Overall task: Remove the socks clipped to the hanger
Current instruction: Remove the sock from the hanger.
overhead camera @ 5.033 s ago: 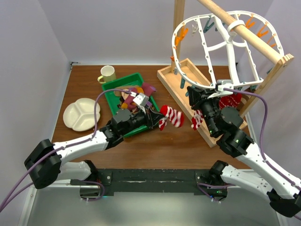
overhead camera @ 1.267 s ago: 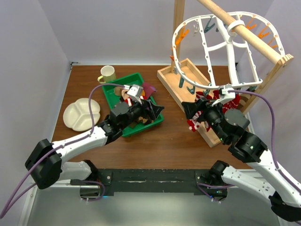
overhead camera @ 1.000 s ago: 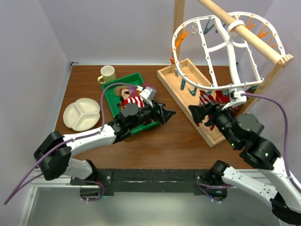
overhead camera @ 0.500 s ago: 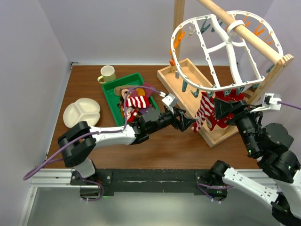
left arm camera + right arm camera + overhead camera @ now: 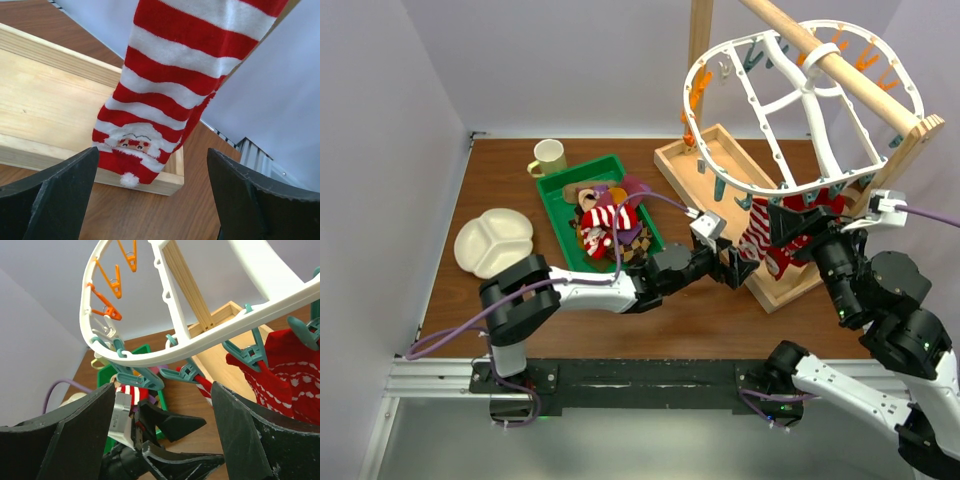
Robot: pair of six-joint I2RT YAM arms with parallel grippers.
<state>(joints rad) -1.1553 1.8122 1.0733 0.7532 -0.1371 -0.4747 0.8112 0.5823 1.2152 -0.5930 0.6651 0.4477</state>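
Top view looks down; close wrist views share striped sock [image 5: 170,85].

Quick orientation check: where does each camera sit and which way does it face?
Top external: above and behind the bases, looking down on table, hanger and both arms.
Left wrist: low by the wooden tray, facing the hanging striped sock; left tool frames it.
Right wrist: level with the hanger's rim, looking across and down past its clips; right tool frames it.
Shared: top and left wrist both show the striped sock.

Nice bright, even light in here, only soft shadows on the table [image 5: 500,172]. The striped sock [image 5: 170,85] looks crisp up close.
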